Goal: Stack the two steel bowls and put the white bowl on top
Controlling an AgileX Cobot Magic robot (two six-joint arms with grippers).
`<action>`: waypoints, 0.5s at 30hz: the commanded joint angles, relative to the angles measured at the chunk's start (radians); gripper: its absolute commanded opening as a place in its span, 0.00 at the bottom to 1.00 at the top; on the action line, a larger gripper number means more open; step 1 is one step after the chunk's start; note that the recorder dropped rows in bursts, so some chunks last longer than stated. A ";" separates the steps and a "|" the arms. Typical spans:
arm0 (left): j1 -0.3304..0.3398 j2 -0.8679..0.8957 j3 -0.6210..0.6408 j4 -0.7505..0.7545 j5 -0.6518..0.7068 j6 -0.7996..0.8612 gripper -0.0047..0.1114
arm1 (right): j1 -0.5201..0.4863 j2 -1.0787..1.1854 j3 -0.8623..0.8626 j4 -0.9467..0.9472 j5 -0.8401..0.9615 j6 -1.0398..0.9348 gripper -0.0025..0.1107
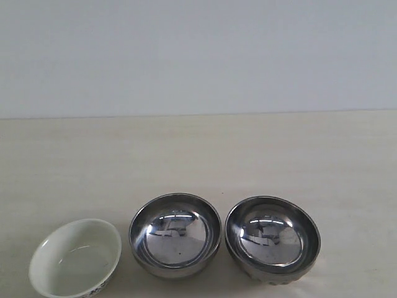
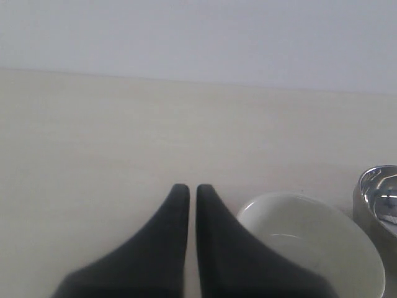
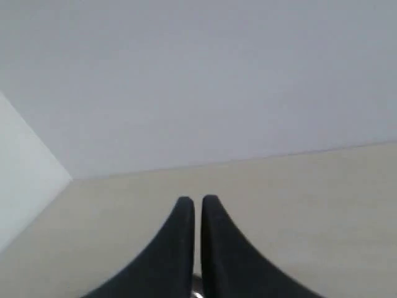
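Two shiny steel bowls stand side by side near the table's front edge: one [image 1: 175, 234] in the middle, the other [image 1: 273, 238] to its right, upright and apart. The white bowl [image 1: 75, 259] with a dark pattern low on its wall sits at the front left. Neither gripper shows in the exterior view. In the left wrist view my left gripper [image 2: 187, 187] is shut and holds nothing; the white bowl [image 2: 322, 242] lies just beside its fingers, with a steel bowl's rim [image 2: 378, 192] past it. My right gripper [image 3: 194, 200] is shut on nothing, a glint of steel [image 3: 196, 292] below its fingers.
The pale wooden table [image 1: 198, 155] runs back to a plain grey-white wall [image 1: 198, 56]. In the right wrist view a white panel [image 3: 25, 180] stands at the table's side.
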State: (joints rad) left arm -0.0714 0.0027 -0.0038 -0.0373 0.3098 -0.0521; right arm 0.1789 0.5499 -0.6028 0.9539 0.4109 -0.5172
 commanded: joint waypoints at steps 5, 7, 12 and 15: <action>0.003 -0.003 0.004 0.002 -0.003 -0.001 0.07 | 0.041 0.683 -0.523 -0.163 0.292 -0.175 0.26; 0.003 -0.003 0.004 0.002 -0.003 -0.001 0.07 | 0.099 0.775 -0.577 -0.306 0.292 -0.168 0.31; 0.003 -0.003 0.004 0.002 -0.003 -0.001 0.07 | 0.249 1.004 -0.704 -0.581 0.295 -0.007 0.31; 0.003 -0.003 0.004 0.002 -0.003 -0.001 0.07 | 0.322 1.148 -0.802 -0.690 0.356 0.046 0.31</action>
State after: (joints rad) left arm -0.0714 0.0027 -0.0038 -0.0373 0.3098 -0.0521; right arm 0.4447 1.5949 -1.3307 0.3707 0.7169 -0.5279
